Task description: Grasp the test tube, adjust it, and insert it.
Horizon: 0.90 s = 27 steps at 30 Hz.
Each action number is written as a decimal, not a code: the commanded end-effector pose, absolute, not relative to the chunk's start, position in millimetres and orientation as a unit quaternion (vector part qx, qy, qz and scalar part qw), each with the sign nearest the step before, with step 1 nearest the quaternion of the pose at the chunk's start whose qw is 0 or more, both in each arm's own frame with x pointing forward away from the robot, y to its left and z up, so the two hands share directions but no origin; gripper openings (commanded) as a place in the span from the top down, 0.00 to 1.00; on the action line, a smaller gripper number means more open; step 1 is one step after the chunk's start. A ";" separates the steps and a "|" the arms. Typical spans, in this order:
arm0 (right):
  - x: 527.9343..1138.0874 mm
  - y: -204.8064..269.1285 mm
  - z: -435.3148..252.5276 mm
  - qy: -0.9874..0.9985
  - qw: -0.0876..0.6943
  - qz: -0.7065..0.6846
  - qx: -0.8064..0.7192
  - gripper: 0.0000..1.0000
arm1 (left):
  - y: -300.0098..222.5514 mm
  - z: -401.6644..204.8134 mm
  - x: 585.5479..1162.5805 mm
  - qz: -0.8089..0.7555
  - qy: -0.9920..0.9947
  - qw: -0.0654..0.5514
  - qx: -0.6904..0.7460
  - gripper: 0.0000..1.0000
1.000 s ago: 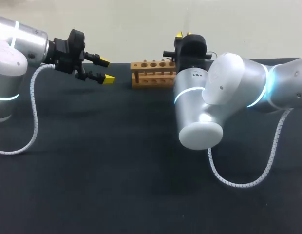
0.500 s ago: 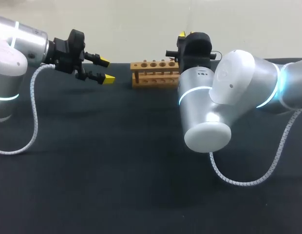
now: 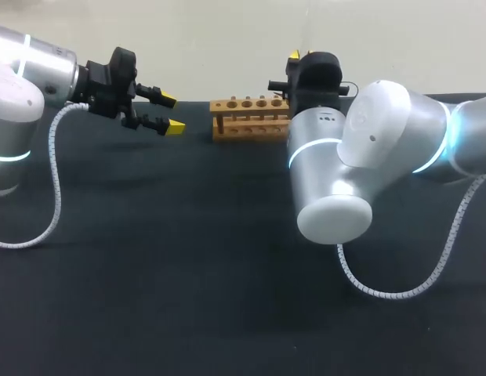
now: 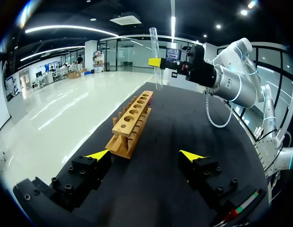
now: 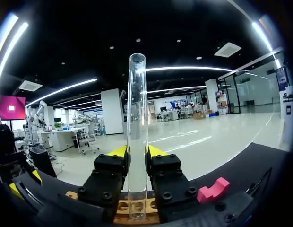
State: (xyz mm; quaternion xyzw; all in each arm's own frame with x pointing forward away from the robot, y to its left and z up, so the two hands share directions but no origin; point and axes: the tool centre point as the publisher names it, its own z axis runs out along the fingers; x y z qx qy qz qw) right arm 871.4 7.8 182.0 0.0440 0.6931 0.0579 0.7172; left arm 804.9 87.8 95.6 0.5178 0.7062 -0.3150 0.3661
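Note:
A clear glass test tube (image 5: 137,137) stands upright between the yellow-tipped fingers of my right gripper (image 5: 137,152), which is shut on its middle. Its rounded bottom hangs just over the wooden rack (image 5: 137,209). From the left wrist the same test tube (image 4: 156,56) shows above the far end of the rack (image 4: 132,118), held by my right gripper (image 4: 159,63). In the head view the rack (image 3: 247,117) sits at the back of the table, with my right gripper (image 3: 293,58) above its right end. My left gripper (image 3: 163,112) hovers open to the rack's left, holding nothing.
A small pink block (image 5: 212,189) lies on the black table (image 3: 188,258) beside the rack, on the side away from my left arm. My right arm's big elbow (image 3: 337,180) stands in front of the rack's right end. A cable (image 3: 55,196) hangs from my left wrist.
My right arm has shifted a little to the right with the tube in its grip. The left arm and the rack have stayed put.

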 end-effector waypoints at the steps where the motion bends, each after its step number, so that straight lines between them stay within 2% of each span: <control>1: 876.3 5.5 179.0 0.683 0.721 0.117 -0.018 1.00 | 88.0 95.0 804.6 -0.315 0.705 0.368 0.518 0.00; 27: 913.1 2.6 160.8 0.679 0.723 0.122 -0.023 1.00 | 88.0 95.0 804.6 -0.315 0.705 0.368 0.518 0.00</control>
